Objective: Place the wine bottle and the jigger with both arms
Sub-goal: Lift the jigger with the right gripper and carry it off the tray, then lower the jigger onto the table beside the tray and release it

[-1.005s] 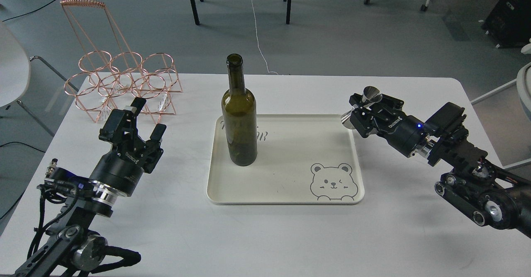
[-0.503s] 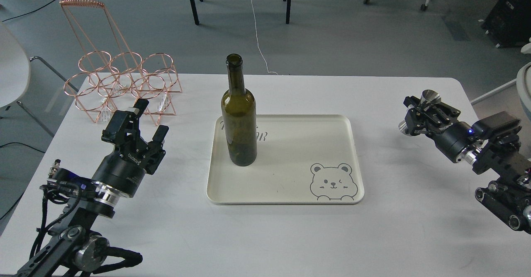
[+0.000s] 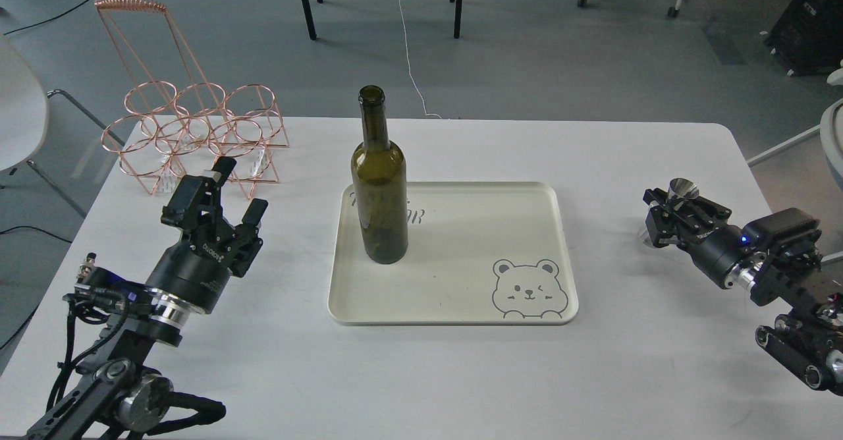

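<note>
The wine bottle [image 3: 379,190] is dark olive-green and stands upright on the left part of the cream tray [image 3: 461,295]. My left gripper [image 3: 222,195] is open and empty, left of the tray and apart from the bottle. My right gripper [image 3: 669,215] is shut on the steel jigger [image 3: 683,189], which is tilted. It holds the jigger low over the white table [image 3: 632,374], right of the tray. I cannot tell whether the jigger's lower cone touches the table.
A copper wire bottle rack [image 3: 191,130] stands at the table's back left, just beyond my left gripper. The tray has a bear drawing [image 3: 530,288] at its front right corner. Chair and table legs stand on the floor behind.
My right arm has carried the jigger to the right, away from the tray's edge, and then lower toward the table. The left arm and the bottle have barely moved.
</note>
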Tool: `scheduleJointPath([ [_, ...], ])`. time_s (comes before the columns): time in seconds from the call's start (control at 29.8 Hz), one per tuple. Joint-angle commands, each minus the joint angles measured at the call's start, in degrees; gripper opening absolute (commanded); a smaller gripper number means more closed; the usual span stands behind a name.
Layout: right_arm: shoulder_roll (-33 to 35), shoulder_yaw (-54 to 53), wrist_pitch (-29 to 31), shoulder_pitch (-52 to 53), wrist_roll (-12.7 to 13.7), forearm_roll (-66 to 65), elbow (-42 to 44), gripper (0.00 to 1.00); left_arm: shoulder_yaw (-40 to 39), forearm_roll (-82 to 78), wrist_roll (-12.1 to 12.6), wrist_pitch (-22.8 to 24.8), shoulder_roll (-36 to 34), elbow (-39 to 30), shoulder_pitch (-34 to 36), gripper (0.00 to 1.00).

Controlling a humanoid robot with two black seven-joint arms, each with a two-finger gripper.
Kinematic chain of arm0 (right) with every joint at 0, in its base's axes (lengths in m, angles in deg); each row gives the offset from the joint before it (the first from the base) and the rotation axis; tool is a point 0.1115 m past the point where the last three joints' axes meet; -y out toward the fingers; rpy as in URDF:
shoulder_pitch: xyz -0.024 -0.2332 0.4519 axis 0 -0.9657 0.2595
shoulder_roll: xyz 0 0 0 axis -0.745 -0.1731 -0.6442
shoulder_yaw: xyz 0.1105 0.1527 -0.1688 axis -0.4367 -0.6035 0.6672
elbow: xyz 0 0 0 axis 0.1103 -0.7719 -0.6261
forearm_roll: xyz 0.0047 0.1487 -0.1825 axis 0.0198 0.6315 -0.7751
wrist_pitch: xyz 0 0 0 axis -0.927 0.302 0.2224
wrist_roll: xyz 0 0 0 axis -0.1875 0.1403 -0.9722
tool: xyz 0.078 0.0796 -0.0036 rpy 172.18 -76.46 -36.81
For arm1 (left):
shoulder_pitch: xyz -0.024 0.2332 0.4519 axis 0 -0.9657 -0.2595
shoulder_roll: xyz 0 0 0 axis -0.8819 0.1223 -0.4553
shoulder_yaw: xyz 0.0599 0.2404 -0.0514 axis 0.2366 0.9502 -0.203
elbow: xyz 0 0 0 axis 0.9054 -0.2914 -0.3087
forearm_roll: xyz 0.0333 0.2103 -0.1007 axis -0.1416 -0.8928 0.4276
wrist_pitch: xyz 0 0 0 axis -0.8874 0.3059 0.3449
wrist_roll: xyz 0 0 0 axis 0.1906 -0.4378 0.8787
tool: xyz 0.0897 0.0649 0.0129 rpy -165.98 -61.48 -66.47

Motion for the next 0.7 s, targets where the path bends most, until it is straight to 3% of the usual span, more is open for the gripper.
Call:
scheduleJointPath([
  [0.0, -0.9, 0.0, 0.0, 0.0, 0.0, 0.0, 0.4, 0.21, 0.0, 0.0, 0.0, 0.0, 0.0, 0.0, 0.0, 0.98],
  [0.3, -1.4, 0.0, 0.0, 0.0, 0.0, 0.0, 0.3, 0.38, 0.0, 0.0, 0.0, 0.0, 0.0, 0.0, 0.0, 0.98],
  [0.54, -0.7, 0.0, 0.0, -0.2, 0.0, 0.2, -0.9, 0.84, 0.0, 0.0, 0.0, 0.0, 0.0, -0.2, 0.0, 0.98],
  [0.67, 0.0, 0.3, 0.0, -1.2, 0.0, 0.3, -1.3, 0.94, 0.1, 0.0, 0.0, 0.0, 0.0, -0.4, -0.1, 0.98],
])
